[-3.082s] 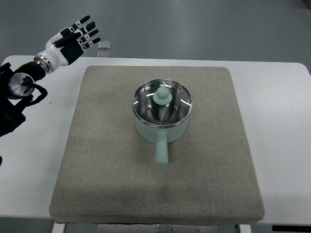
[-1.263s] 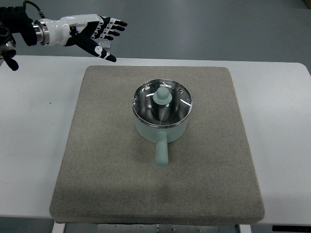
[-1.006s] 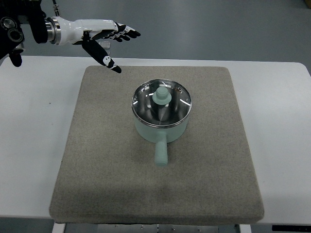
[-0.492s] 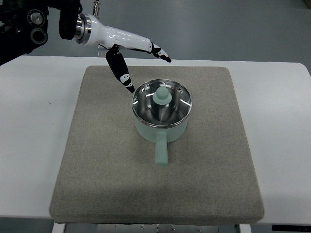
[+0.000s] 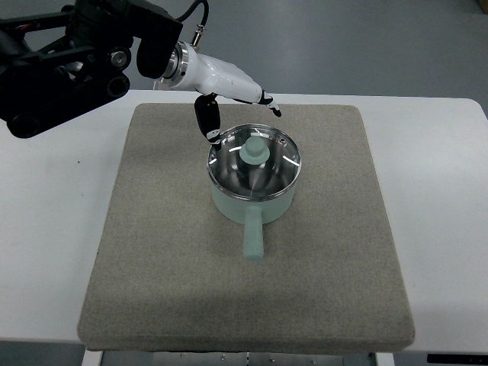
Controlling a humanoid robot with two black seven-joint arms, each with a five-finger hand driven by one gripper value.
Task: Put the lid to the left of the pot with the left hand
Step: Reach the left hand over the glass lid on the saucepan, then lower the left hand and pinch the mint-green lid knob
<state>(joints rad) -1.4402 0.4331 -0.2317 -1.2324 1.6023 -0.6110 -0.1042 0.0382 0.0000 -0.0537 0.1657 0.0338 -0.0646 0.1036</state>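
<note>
Top view of the work surface. We see a pale green pot [image 5: 254,194] standing near the middle of a grey mat [image 5: 152,252], which lies on a white table [image 5: 46,229]. The pot's handle [image 5: 252,238] points toward the near edge, so its long axis runs near to far. The glass lid [image 5: 263,169] is seated on the pot, its metal rim matching the pot's rim, and its green knob [image 5: 254,150] stands at the centre.

The left hand [image 5: 229,95] enters from the far left, carried on a black arm [image 5: 69,57] that crosses the upper left corner. We read the hand as released: the fingers [image 5: 263,99] are extended toward the right, the thumb [image 5: 207,120] hangs down apart from them, and nothing is held between them. The thumb tip lies at the far-left edge of the lid's rim; contact cannot be confirmed from this angle. The right hand does not appear.

The deciding relation is this: the knob lies to the near right of the hand, just beyond the thumb tip. We judge that the hand must travel that way and lower before the digits can close round the knob. The bare mat left of the pot is the intended resting place.
</note>
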